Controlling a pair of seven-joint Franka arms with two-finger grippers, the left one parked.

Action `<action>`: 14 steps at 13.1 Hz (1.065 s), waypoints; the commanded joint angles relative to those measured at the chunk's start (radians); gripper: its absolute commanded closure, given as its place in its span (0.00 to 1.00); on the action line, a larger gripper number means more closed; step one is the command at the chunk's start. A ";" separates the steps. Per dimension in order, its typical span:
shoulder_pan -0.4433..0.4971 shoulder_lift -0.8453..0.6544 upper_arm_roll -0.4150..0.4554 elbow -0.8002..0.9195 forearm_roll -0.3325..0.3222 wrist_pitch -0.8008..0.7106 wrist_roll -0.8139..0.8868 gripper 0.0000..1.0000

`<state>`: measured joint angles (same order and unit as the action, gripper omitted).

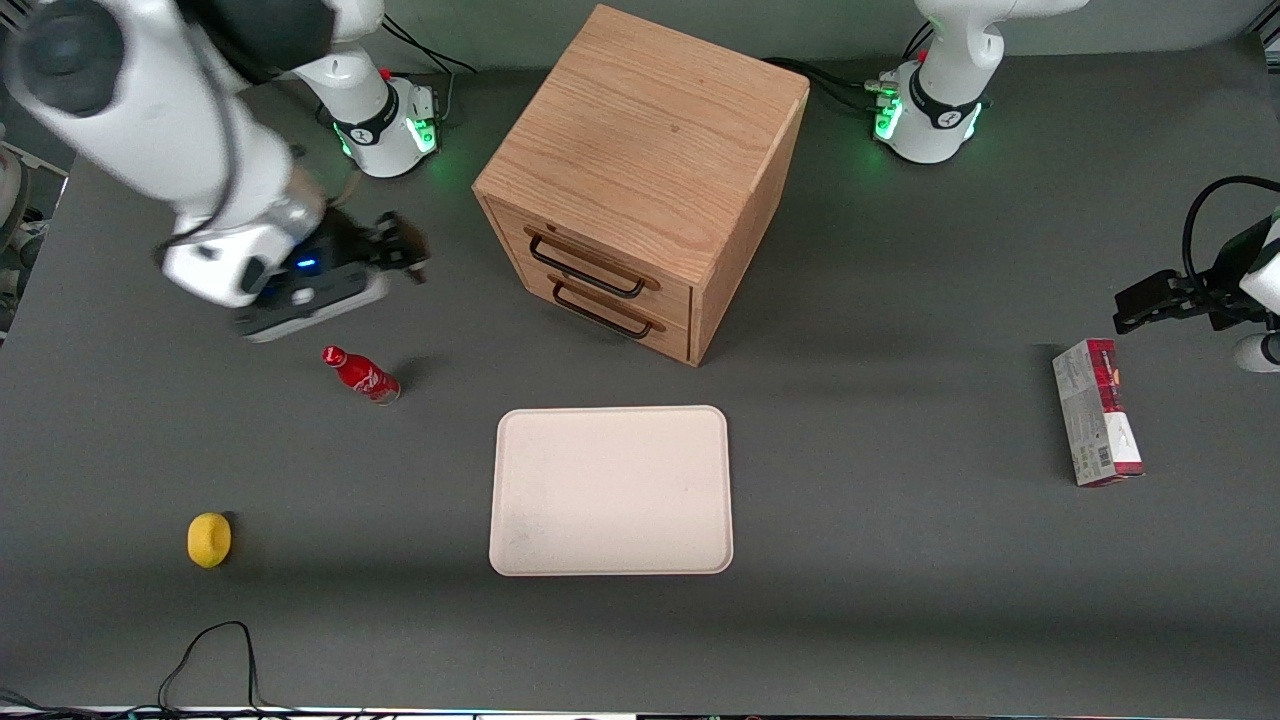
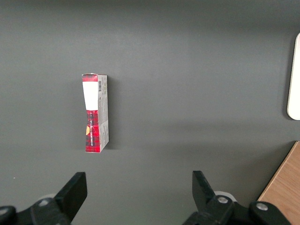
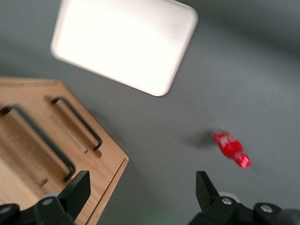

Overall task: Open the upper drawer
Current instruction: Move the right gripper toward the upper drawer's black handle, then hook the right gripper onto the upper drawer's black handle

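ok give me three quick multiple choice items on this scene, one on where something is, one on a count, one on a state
1. Where is the red bottle?
A. on the tray
B. on the table, toward the working arm's end
C. on top of the cabinet

2. How many black bar handles does the cabinet front show?
A. one
B. two
C. three

3. What state is the upper drawer in?
A. shut, flush with the front
B. pulled halfway out
C. taken out

Answers:
1 B: the bottle lies on the grey table, apart from the tray, with the gripper above the table farther from the front camera.
2 B: one handle on each of the two drawers.
3 A: its front sits level with the lower drawer, and the open gripper is away from the handle.
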<state>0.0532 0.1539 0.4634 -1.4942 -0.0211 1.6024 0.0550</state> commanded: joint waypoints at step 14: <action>0.010 0.297 0.233 -0.006 -0.008 0.110 -0.061 0.00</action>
<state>0.0612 0.4503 0.6890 -1.4505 -0.0325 1.6422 0.0128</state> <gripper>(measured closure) 0.000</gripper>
